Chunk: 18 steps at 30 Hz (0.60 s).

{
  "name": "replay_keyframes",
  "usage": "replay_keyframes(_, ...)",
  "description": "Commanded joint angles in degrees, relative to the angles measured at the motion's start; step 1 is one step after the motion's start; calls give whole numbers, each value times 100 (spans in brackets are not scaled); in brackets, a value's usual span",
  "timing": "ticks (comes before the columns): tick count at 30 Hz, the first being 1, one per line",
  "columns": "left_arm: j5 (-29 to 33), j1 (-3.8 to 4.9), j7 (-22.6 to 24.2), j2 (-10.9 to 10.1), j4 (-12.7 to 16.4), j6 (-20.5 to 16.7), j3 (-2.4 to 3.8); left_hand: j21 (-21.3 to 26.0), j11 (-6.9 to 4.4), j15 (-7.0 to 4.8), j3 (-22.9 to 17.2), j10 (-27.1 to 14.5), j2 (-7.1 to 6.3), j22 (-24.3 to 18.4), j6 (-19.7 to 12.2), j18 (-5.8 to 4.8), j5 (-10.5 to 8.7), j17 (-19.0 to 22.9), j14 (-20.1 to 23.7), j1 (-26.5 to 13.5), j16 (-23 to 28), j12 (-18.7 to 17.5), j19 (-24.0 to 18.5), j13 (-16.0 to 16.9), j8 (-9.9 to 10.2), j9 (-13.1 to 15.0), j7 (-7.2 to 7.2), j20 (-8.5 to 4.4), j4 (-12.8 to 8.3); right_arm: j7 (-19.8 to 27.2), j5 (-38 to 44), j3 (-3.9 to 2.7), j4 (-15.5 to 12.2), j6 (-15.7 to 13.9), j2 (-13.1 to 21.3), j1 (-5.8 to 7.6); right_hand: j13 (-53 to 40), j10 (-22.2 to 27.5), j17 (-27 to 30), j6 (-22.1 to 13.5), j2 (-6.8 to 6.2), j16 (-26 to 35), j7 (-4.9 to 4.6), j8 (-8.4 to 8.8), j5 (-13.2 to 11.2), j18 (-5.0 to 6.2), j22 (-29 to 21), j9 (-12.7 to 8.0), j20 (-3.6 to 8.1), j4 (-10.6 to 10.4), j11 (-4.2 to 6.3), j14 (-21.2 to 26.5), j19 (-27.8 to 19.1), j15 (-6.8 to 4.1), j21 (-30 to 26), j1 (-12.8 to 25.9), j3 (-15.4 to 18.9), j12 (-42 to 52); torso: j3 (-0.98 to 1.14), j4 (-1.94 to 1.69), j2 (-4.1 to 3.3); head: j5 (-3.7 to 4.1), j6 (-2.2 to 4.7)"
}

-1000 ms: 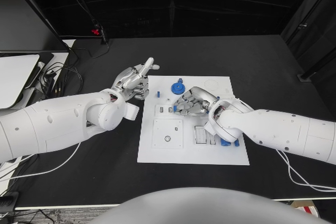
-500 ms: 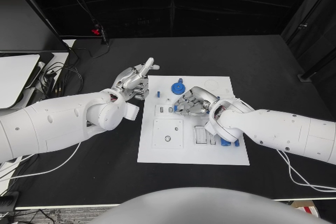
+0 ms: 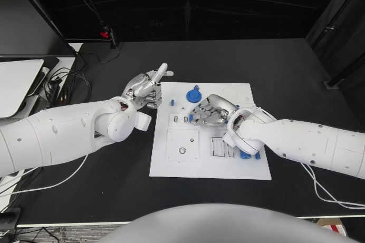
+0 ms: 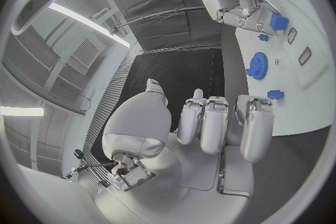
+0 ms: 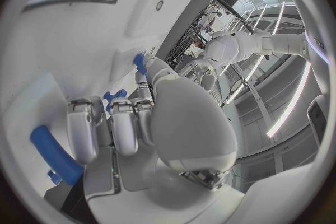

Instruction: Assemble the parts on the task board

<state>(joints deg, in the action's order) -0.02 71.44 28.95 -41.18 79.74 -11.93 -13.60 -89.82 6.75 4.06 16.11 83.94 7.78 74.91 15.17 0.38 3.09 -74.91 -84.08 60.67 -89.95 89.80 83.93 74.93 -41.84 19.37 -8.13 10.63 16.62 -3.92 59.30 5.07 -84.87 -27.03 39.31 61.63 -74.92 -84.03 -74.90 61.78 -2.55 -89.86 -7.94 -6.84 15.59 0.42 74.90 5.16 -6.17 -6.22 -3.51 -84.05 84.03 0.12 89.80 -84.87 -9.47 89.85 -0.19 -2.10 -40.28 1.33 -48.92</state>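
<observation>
Head view: the task board [image 3: 209, 169] sits mid-worktop [image 3: 289, 64]. The right hand [image 3: 207, 112] hangs over the board's upper middle, just below the blue gear [image 3: 194, 96]; whether it holds anything, can't tell from here. The left hand [image 3: 146, 87] sits just off the board's left edge, fingers loosely apart, holding nothing.

Left wrist view: the left hand [image 4: 210, 123] is empty, fingers curled a bit. The gear [image 4: 257, 63] stands on the board near a small blue peg [image 4: 275, 94].

Right wrist view: the right hand [image 5: 140, 123] has its fingers curled down toward the board, beside a blue bar [image 5: 55, 152]; grip unclear.

Tip: probably best to go slow, line the part up squarely, and keep the left hand clear.
</observation>
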Motion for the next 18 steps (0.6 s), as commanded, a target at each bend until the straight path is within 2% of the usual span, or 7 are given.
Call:
replay_keyframes(1, 13, 6, 16, 5, 1, 34, 6, -18, 39, 45, -32, 606, 18, 1509, 34, -38, 4, -1509, -592, 34, -5, 20, 607, 1507, -19, -5, -307, 28, -4, -62, 37, 6, -14, 70, 7, -7, -1508, -597, -1510, -41, -47, -14, -15, 37, -10, -36, 1500, -2, -61, 62, -62, -595, 581, 51, 2, -13, -6, 15, 0, 5, -1, 4, -1)
replay_keyframes(5, 13, 4, 16, 7, -2, 39, 6, -18, 39, 45, -32, 606, 18, 1509, 34, -38, 4, -1509, -592, 34, -5, 20, 607, 1507, -19, -5, -307, 28, -4, -52, 68, 6, -12, 81, 8, -9, -1508, -597, -1510, -89, -131, -14, -49, 87, -75, -33, 1496, -20, -86, 117, -91, -595, 573, 77, -7, -43, 16, 15, 2, 3, 2, 7, 2)
replay_keyframes(10, 13, 2, 17, 7, -3, 38, 6, -18, 39, 45, -32, 606, 18, 1509, 34, -38, 4, -1509, -592, 34, -5, 20, 607, 1507, -19, -5, -307, 28, -4, -8, 94, 6, 4, 94, 9, -11, -1508, -597, -1510, -187, -314, -14, -100, 170, -162, -25, 1483, -51, -132, 110, -138, -595, 552, 130, -31, 38, 127, 15, 1, 1, 0, 11, 12)
replay_keyframes(18, 13, 0, 17, 7, -4, 45, 6, -18, 39, 45, -32, 606, 18, 1509, 34, -38, 4, -1509, -592, 34, -5, 20, 607, 1507, -19, -5, -307, 28, -4, 20, 148, 6, -12, 25, 12, -13, -1508, -597, -1510, -331, -432, -14, -147, 267, -276, -17, 1471, -86, -183, 82, -182, -595, 529, 179, -57, 40, 212, 15, -1, 5, -1, 13, 16)
